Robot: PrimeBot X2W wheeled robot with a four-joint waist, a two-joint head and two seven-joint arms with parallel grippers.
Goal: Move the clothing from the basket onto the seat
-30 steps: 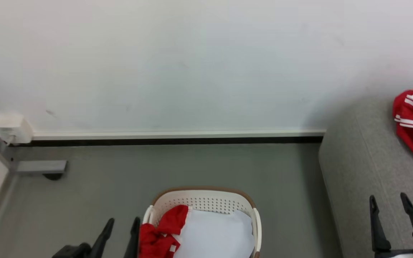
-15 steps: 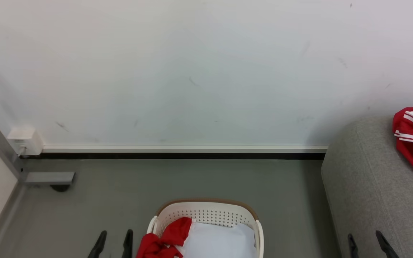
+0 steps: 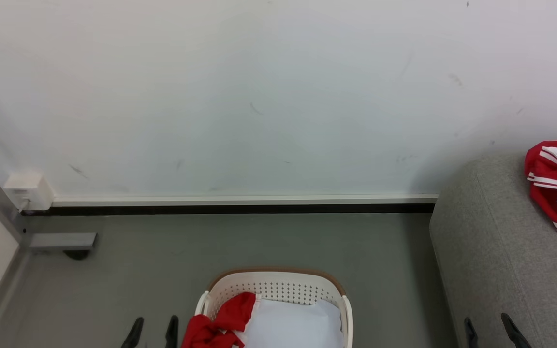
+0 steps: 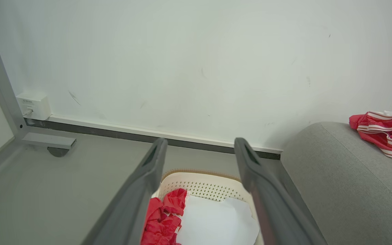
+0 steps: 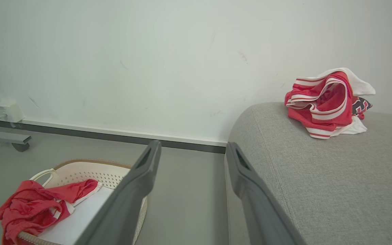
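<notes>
The cream basket (image 3: 278, 286) (image 4: 201, 185) (image 5: 80, 170) stands on the floor at the bottom centre. A red garment (image 3: 220, 321) (image 4: 162, 217) (image 5: 29, 207) hangs over its left rim, beside a pale white sheet (image 3: 293, 326). Another red and white striped garment (image 3: 556, 186) (image 4: 385, 131) (image 5: 325, 102) lies crumpled on the grey seat (image 3: 491, 251) (image 4: 339, 177) (image 5: 318, 177) at the right. My left gripper (image 3: 153, 325) (image 4: 197, 149) is open and empty, just left of the basket. Over the seat's left edge my right gripper (image 3: 486, 325) (image 5: 192, 149) is open and empty.
A white wall with a pale baseboard (image 3: 240, 199) runs behind. A grey metal frame leg with a foot (image 3: 61, 240) and a white wall box (image 3: 29, 191) stand at the left. Grey floor (image 3: 259, 237) lies open between basket and wall.
The head view has tilted upward, so basket and grippers sit lower in frame with just the fingertips showing. Both grippers stay open; the garments have not moved.
</notes>
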